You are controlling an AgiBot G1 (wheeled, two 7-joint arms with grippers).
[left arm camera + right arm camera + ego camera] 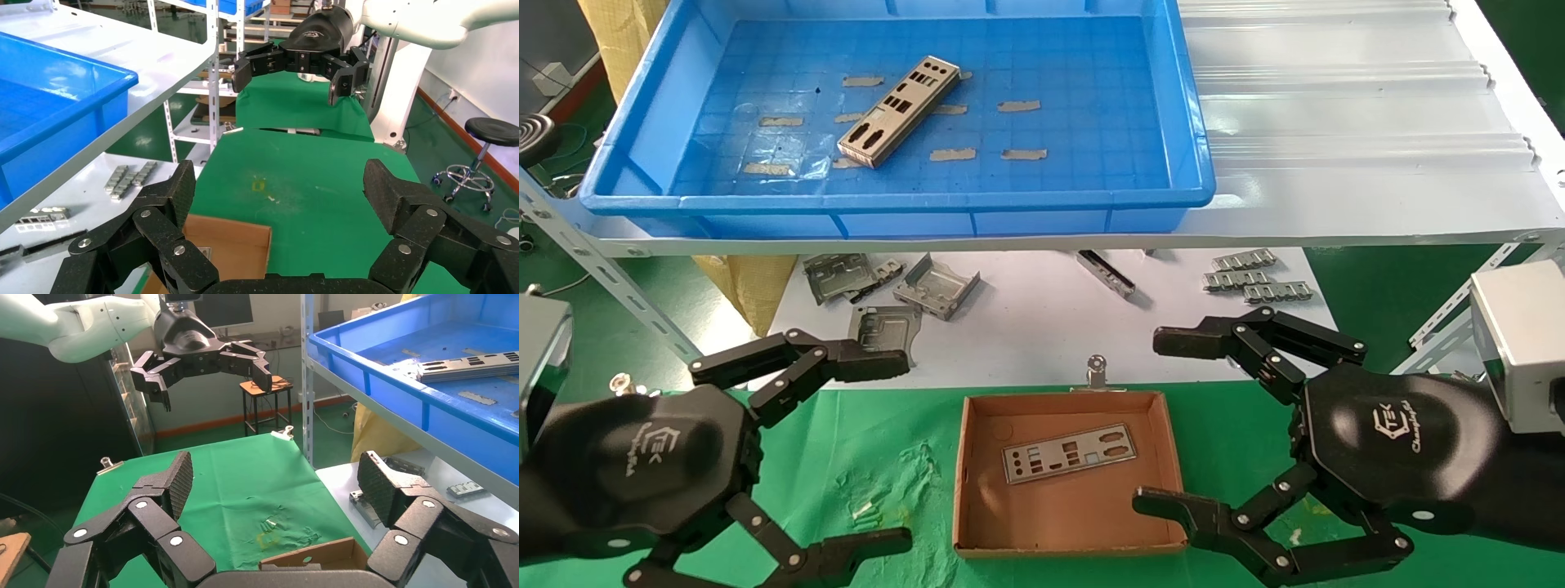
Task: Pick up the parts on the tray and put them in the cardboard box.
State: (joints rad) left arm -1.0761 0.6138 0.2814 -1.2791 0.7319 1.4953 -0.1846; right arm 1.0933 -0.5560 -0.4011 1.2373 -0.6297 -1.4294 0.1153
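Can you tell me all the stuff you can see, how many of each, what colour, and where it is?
parts: several, silvery; a stack in the tray, one in the cardboard box.
tray: 1, bright blue; on the white shelf.
tape bits: several, tan; stuck on the tray floor.
cardboard box: 1, brown; on the green cloth.
brackets: a few, grey; on the white surface under the shelf.
ribbed strips: 3, silver; same surface, robot's right.
left end effector: black, open, beside the box.
right end effector: black, open, beside the box.
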